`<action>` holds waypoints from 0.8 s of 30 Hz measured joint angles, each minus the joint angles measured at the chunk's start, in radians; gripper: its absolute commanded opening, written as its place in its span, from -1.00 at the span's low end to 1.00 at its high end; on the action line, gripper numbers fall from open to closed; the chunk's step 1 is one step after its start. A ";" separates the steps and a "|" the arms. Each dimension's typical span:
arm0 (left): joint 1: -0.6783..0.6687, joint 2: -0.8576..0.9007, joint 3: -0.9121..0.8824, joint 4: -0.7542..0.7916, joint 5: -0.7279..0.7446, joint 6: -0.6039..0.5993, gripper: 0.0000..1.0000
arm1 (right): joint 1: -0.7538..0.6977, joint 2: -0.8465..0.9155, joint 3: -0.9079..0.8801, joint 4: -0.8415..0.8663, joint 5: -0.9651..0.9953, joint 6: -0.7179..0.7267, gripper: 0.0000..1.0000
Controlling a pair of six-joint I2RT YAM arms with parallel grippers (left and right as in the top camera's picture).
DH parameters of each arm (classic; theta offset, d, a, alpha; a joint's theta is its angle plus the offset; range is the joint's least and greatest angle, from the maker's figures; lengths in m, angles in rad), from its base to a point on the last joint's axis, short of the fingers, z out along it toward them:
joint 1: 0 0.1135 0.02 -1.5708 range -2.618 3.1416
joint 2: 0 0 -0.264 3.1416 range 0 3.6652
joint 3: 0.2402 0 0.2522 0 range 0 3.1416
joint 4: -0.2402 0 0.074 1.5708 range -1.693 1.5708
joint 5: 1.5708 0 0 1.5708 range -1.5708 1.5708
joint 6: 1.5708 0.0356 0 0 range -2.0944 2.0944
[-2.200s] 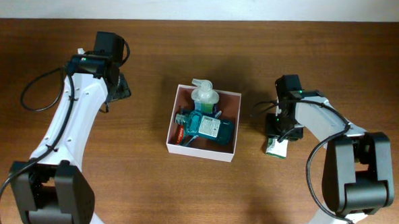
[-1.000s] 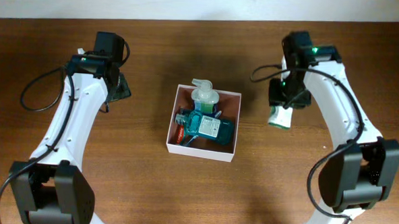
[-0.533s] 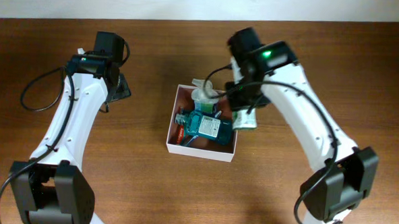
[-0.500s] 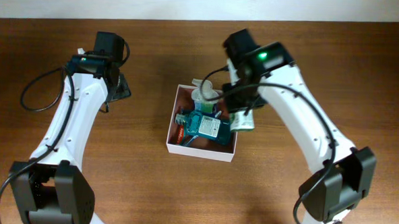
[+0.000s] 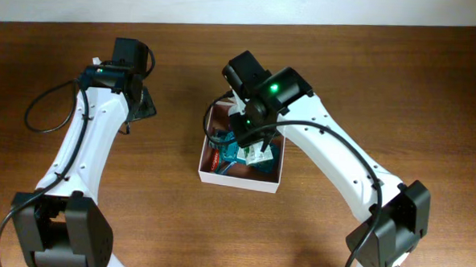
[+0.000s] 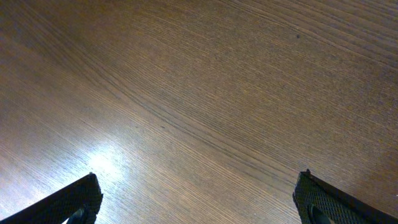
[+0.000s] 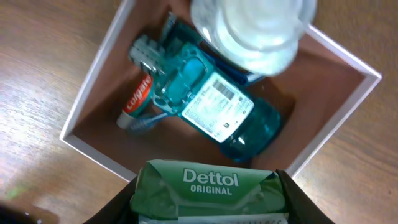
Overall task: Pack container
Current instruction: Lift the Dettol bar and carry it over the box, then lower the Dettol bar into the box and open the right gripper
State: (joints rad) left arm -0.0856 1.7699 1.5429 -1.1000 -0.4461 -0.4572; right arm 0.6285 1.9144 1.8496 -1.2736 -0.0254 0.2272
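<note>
My worktop [image 5: 401, 84] is dark brown wood with fine wavy grain and a patch of glare in the left wrist view. A pale wall strip [image 5: 227, 4] runs along its far edge. The container [image 5: 237, 180] sits near the worktop's middle, a shallow square box with white walls and a pinkish-brown inside. From overhead my right arm hides its far side. Inside lie a clear teal bottle [image 7: 217, 112], a red-and-white toothpaste tube [image 7: 138, 99] and a blurred rounded white cap [image 7: 252, 25], cut off at the frame's top. My right hand [image 7: 210, 205] is grasping a soft green-and-white Dettol packet [image 7: 208, 183] over the container. My left hand [image 6: 199, 202] is released, fingers spread over bare wood.
</note>
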 measured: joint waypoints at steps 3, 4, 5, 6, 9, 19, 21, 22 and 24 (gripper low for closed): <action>0.000 0.000 0.000 0.000 0.000 0.000 0.99 | 0.001 0.000 0.000 0.015 0.002 -0.023 -0.66; 0.000 0.000 0.000 0.000 0.000 0.000 0.99 | 0.001 0.000 0.000 0.019 0.002 -0.034 -0.66; 0.000 0.000 0.000 0.000 0.000 0.000 0.99 | 0.001 0.000 0.000 0.022 0.002 -0.046 -0.66; 0.000 0.000 0.000 0.000 0.000 0.000 0.99 | 0.001 0.000 0.000 0.022 0.002 -0.058 -0.66; 0.000 0.000 0.000 0.000 0.000 0.000 0.99 | 0.001 0.002 0.000 0.022 0.002 -0.097 -0.67; 0.000 0.000 0.000 0.000 0.000 0.000 0.99 | 0.035 0.006 0.000 0.029 0.002 -0.342 -0.67; 0.000 0.000 0.000 0.000 0.000 0.000 0.99 | 0.041 0.010 -0.001 0.030 0.002 -0.391 -0.67; 0.000 0.000 0.000 0.000 0.000 0.000 0.99 | 0.043 0.013 -0.003 0.031 0.001 -0.415 -0.67; 0.000 0.000 0.000 0.000 0.000 0.000 0.99 | 0.043 0.020 -0.012 0.035 0.001 -0.450 -0.67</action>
State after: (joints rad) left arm -0.0856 1.7699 1.5429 -1.1000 -0.4461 -0.4572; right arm 0.6720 1.9343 1.8374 -1.2385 -0.0242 -0.2226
